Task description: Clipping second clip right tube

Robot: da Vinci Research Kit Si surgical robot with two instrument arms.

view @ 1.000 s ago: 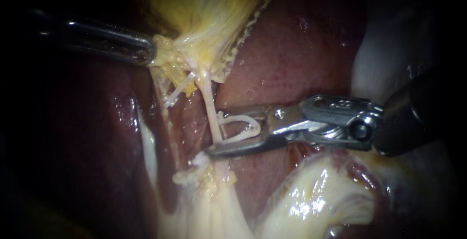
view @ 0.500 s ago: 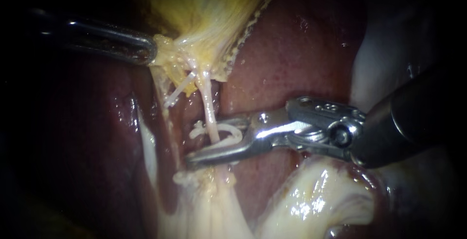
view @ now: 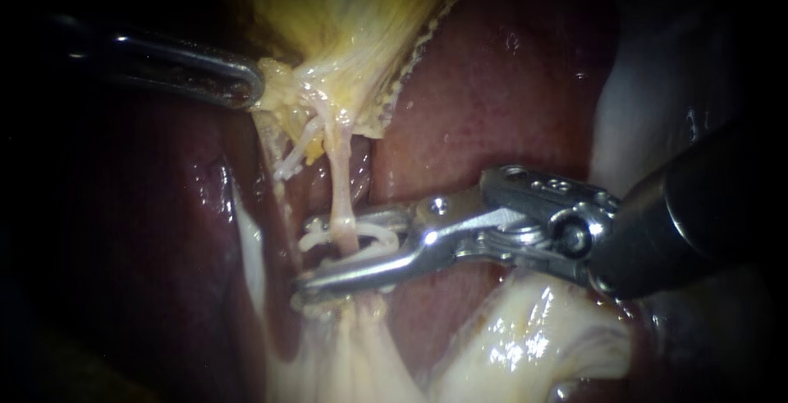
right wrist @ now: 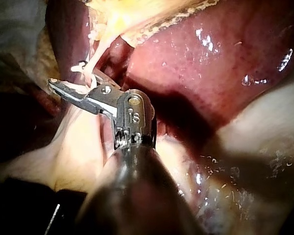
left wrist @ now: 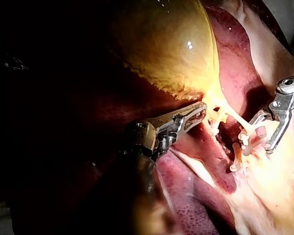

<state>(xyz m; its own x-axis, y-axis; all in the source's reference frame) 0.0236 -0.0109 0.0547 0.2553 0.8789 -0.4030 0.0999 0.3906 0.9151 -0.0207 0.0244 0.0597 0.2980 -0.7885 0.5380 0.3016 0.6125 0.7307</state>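
The right tube [view: 339, 181] runs pale and taut from the yellow gallbladder [view: 345, 25] down to fatty tissue. My right instrument [view: 316, 251] reaches across it from the right. Its jaws lie one above and one below a white clip [view: 349, 235], which straddles the tube, and they press on the clip. A thinner left tube [view: 295, 153] slants beside it. My left instrument [view: 246, 83] is shut on yellow tissue at the gallbladder's neck and holds it up and to the left. The left wrist view shows that grip [left wrist: 201, 111] and the clip [left wrist: 245, 142].
Dark red liver [view: 492, 83] surrounds the tubes on both sides. Glistening pale fat [view: 525, 337] lies under the right instrument's wrist. In the right wrist view the jaws [right wrist: 63, 88] point toward the tube [right wrist: 100, 49] below the gallbladder edge.
My right instrument has slid left, so the clip went from beside the tube to around it. Its jaws have narrowed and the tube has bent slightly left. The left instrument has not moved.
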